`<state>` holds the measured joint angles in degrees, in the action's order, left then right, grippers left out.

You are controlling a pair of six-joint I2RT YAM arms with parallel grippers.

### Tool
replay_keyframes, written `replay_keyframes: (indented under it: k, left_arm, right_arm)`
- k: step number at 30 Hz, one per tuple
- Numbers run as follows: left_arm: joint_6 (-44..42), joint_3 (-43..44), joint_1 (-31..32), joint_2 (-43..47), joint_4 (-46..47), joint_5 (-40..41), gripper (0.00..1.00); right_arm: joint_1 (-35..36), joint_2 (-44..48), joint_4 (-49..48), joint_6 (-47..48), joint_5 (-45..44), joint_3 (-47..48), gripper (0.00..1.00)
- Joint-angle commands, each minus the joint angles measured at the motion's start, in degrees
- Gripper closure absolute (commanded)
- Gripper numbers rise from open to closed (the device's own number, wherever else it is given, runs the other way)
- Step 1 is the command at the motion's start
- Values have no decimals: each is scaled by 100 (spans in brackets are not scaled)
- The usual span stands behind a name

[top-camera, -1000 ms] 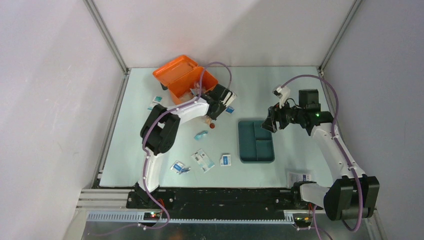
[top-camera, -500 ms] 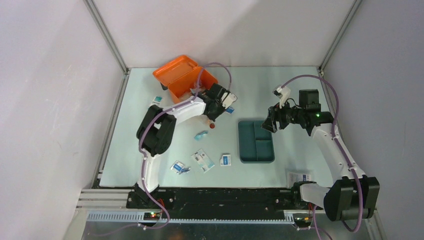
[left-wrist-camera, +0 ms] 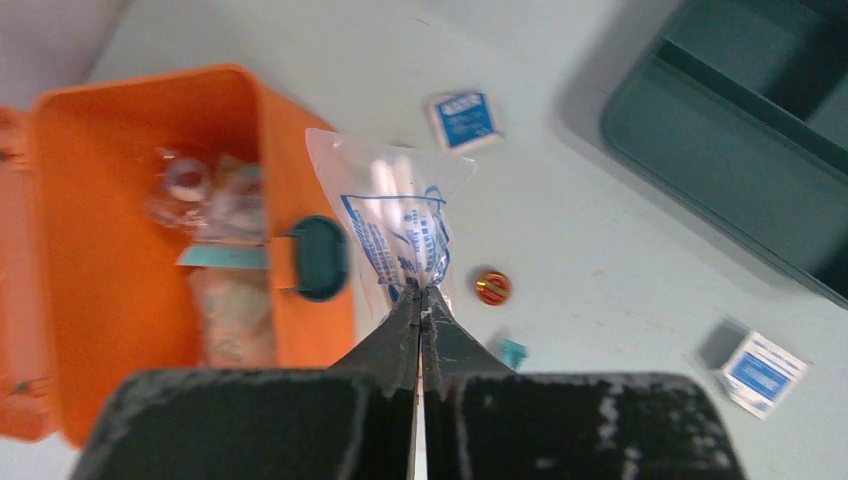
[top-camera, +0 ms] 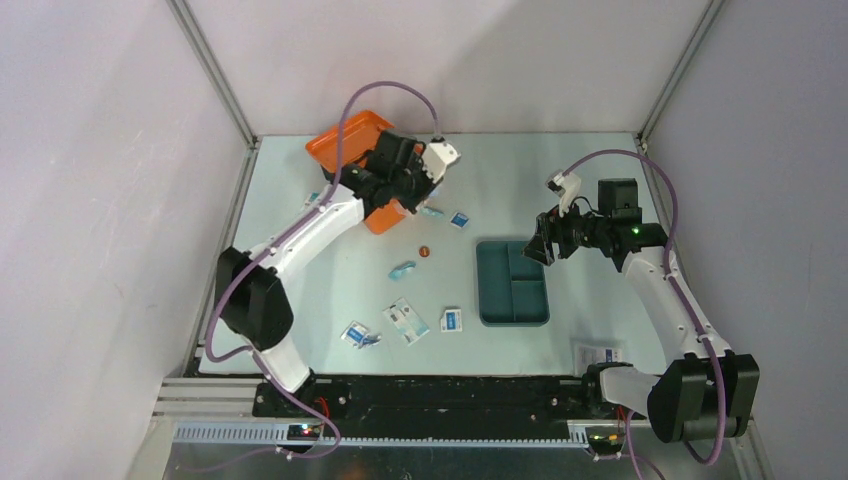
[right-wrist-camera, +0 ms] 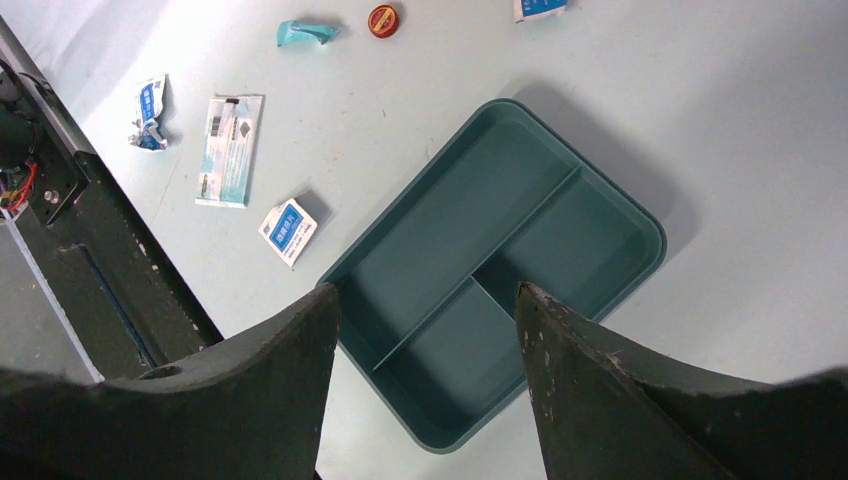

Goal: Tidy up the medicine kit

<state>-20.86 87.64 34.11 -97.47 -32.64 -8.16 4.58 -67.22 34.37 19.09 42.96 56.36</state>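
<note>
The medicine kit stands open at the back left, an orange box with a teal latch. Inside the kit lie several clear wrapped items. My left gripper is shut on the lower edge of a clear plastic packet with blue print. The packet hangs just outside the kit's front wall, beside the latch. My right gripper is open with nothing between its fingers. It hovers over the dark teal compartment tray, which has nothing in it. In the top view the right gripper is at the tray's far right edge.
Loose on the table are a small red round item, a teal scrap, blue-and-white sachets, a flat packet and a crumpled one. Another packet lies by the right arm's base. Walls enclose three sides.
My left gripper has shut on the clear packet, and the arm has lifted it almost straight up. The right arm has not moved.
</note>
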Motion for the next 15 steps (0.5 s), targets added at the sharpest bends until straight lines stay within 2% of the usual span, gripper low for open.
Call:
replay_keyframes:
  k: [1,8,15]
  left_arm:
    - [-255,405,-522,-80,34,125,100]
    - [-575,833,-950,-308,5,414,100]
    - [-893,1298,-1162,-1090,12,359,100]
  right_arm:
    - [-32,90,-165,3,98,15,31]
    - [-147,206,-237,-8,128,-112,30]
    - [-228,305,-324,-65,169,-184,29]
